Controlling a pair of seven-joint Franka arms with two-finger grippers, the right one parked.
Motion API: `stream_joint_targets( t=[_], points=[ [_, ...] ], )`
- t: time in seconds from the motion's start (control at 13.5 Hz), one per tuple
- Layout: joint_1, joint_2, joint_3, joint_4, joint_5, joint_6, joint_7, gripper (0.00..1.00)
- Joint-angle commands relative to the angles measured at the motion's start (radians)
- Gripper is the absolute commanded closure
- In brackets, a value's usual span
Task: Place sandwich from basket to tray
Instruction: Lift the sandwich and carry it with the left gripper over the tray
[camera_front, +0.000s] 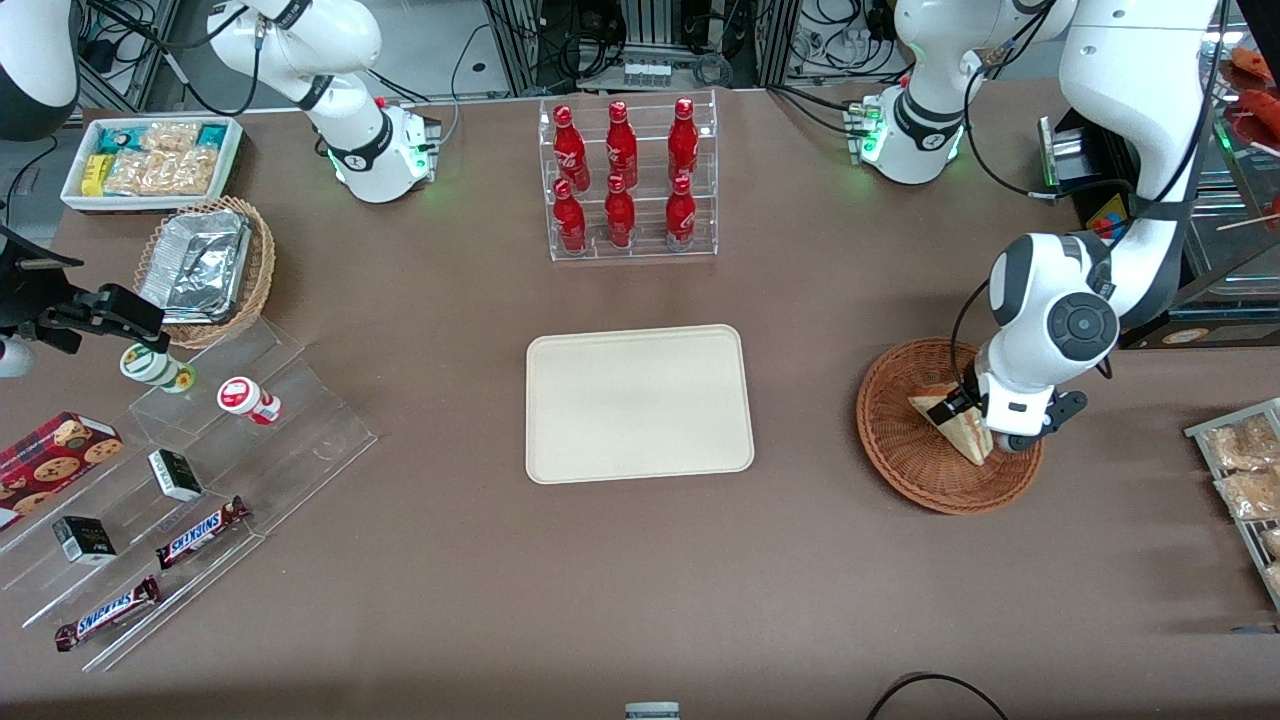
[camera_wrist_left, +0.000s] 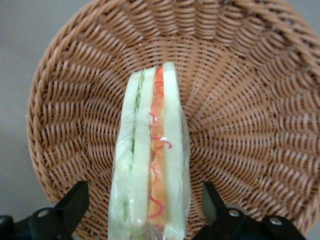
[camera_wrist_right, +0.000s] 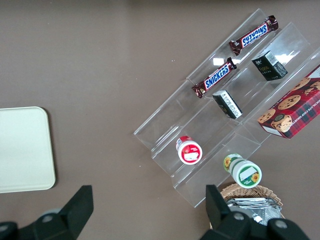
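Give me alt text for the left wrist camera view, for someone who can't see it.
A clear-wrapped sandwich, standing on edge with its red and green filling layers showing, lies in a reddish-brown woven basket. The open gripper straddles it, one dark finger on each side with a gap to the wrapper.
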Motion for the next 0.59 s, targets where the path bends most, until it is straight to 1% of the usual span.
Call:
stream_joint_targets(
  t=[0.0, 0.07, 0.22, 0.52],
  points=[
    [0.005, 0.007, -0.003, -0.004, 0.011, 0.013, -0.027, 0.62],
    [0.007, 0.003, -0.003, -0.004, 0.011, 0.007, -0.025, 0.99],
    [0.007, -0.011, -0.003, 0.010, 0.010, -0.033, -0.010, 1.00],
    [0.007, -0.027, -0.003, 0.138, 0.008, -0.238, 0.051, 1.00]
  ],
)
